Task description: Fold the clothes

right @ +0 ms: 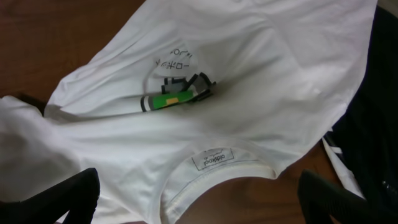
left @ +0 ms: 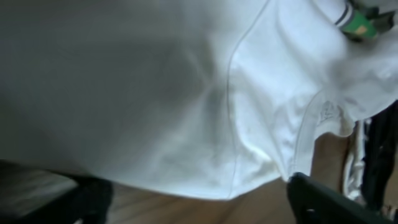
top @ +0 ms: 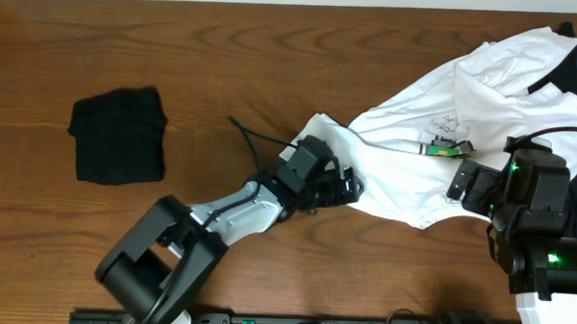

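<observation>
Brown tabletop (top: pixel 234 74) bears the bunched shirt (top: pixel 483 111) (not folded yet), its edge between the left gripper's (top: pixel 339 189) spread fingers (left: pixel 323 199), collar between the right gripper's (top: pixel 464 180) spread ones; next, I'd say, pinch and flatten.

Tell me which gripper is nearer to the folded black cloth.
Left. The left gripper is at the white T-shirt's lower edge, mid-table, right of the black cloth. The right gripper is farther right, by the shirt's chest print.

The T-shirt (right: pixel 261 106) has a neck label (right: pixel 212 160) with small printed text. The script (right: pixel 174 61) above its chest print (right: pixel 175 96) is not readable.
</observation>
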`<move>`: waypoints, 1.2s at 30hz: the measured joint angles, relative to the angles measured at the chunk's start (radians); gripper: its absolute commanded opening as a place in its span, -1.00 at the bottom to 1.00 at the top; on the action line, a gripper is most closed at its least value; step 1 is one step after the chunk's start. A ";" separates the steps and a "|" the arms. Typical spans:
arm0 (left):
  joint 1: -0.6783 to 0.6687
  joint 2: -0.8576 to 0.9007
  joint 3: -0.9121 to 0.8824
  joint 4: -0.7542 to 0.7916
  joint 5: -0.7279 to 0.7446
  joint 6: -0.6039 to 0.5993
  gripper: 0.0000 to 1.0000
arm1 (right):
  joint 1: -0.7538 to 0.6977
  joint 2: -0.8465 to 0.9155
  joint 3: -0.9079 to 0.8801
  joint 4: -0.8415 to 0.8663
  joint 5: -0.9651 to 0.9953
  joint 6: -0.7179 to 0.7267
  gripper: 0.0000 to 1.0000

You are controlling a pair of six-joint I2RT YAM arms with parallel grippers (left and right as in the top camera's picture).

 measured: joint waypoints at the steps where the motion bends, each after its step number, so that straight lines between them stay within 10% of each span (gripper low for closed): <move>1: -0.005 0.010 0.002 0.013 -0.004 -0.007 0.36 | 0.000 0.000 0.000 0.000 0.000 0.000 0.98; 4: -0.021 0.045 0.003 0.070 -0.012 -0.027 0.10 | 0.000 0.000 0.000 0.000 0.000 0.000 0.98; 8: -0.030 0.066 0.003 0.080 -0.054 -0.043 -0.88 | 0.000 0.000 0.000 -0.004 0.000 0.000 0.98; 19: 0.009 0.042 0.002 -0.019 -0.149 0.126 -0.88 | 0.000 0.000 0.000 -0.016 0.008 0.000 0.99; 27: 0.375 -0.184 -0.004 -0.153 -0.233 0.346 -0.88 | 0.000 0.000 0.000 -0.027 0.019 0.000 0.99; 33: 0.728 -0.290 0.052 -0.182 -0.203 0.415 0.94 | 0.000 0.000 0.000 -0.029 0.026 0.000 0.99; 36: 0.809 -0.292 0.082 -0.268 -0.124 0.427 0.96 | 0.000 0.000 0.000 -0.030 0.026 0.000 0.98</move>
